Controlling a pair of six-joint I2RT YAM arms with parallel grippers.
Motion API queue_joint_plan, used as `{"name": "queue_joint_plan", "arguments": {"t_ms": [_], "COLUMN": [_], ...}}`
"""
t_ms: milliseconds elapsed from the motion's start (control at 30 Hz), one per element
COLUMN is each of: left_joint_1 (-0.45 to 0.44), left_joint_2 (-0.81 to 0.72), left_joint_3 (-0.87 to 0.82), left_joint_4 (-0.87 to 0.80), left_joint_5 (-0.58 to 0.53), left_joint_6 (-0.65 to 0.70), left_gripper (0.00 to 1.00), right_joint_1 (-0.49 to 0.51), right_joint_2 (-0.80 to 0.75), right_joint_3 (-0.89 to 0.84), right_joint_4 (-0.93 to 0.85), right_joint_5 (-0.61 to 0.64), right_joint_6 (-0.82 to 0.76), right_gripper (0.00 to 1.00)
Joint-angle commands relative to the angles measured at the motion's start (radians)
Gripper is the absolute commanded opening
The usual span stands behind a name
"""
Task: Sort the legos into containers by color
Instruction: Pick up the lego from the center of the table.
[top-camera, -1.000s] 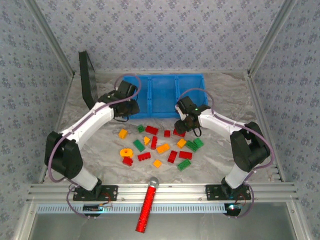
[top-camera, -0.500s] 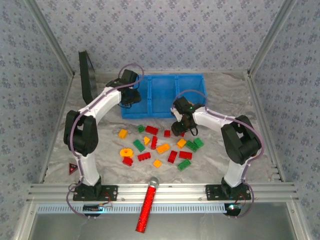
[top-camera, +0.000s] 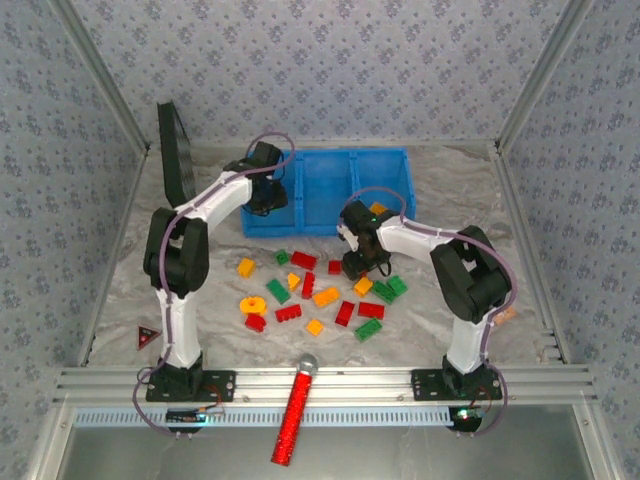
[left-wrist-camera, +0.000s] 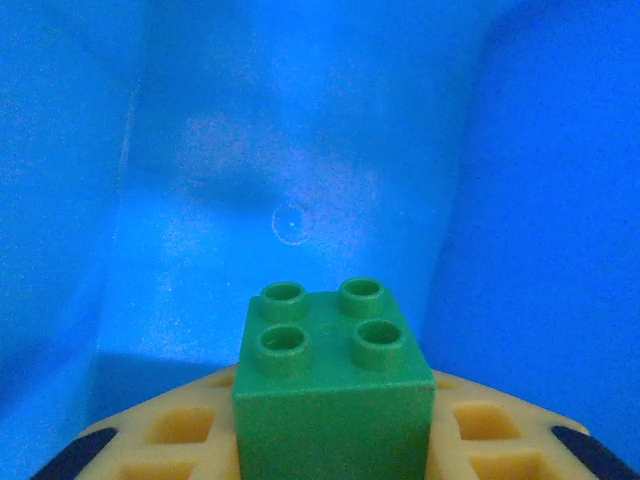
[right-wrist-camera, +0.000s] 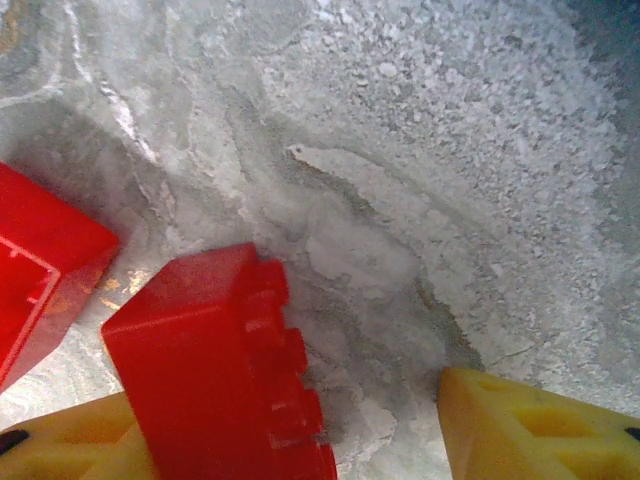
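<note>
The left arm (top-camera: 212, 203) was stretched far forward from its base, elbow raised and wrist bent down. The left pincer (top-camera: 266, 196) was clamped on a green brick (left-wrist-camera: 333, 385) seated between its yellow fingers (left-wrist-camera: 170, 435). The right arm (top-camera: 425, 240) was folded at the elbow and reached inward. The right pincer (top-camera: 357, 264) pointed down with jaws parted. A red brick (right-wrist-camera: 215, 370) lay against one finger, apart from the other finger (right-wrist-camera: 530, 425).
</note>
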Motion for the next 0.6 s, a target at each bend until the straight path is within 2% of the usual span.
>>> {"name": "queue_joint_plan", "arguments": {"t_ms": [0,233,400,567], "left_joint_1": [0.009,0.012,0.015,0.015], "left_joint_2": [0.041,0.095,0.102,0.069], "left_joint_3": [0.063,0.095,0.098,0.094], "left_joint_4": [-0.005,-0.02,-0.02,-0.02], "left_joint_5": [0.021,0.029,0.03,0.026], "left_joint_6": [0.017,0.026,0.025,0.027], "left_gripper": [0.22,0.28,0.4,0.52], "right_joint_1": [0.006,0.008,0.006,0.001], "right_joint_2": [0.02,0.03,0.01,-0.055], "right_joint_3": [0.006,0.01,0.01,0.05], "right_joint_4": [-0.027,-0.033,-0.041,-0.061], "right_joint_5": [0.015,0.014,0.01,0.002], "right_joint_6": [-0.006,-0.004,-0.003,0.012], "right_gripper": [0.58,0.4,0.28,0.25]}}
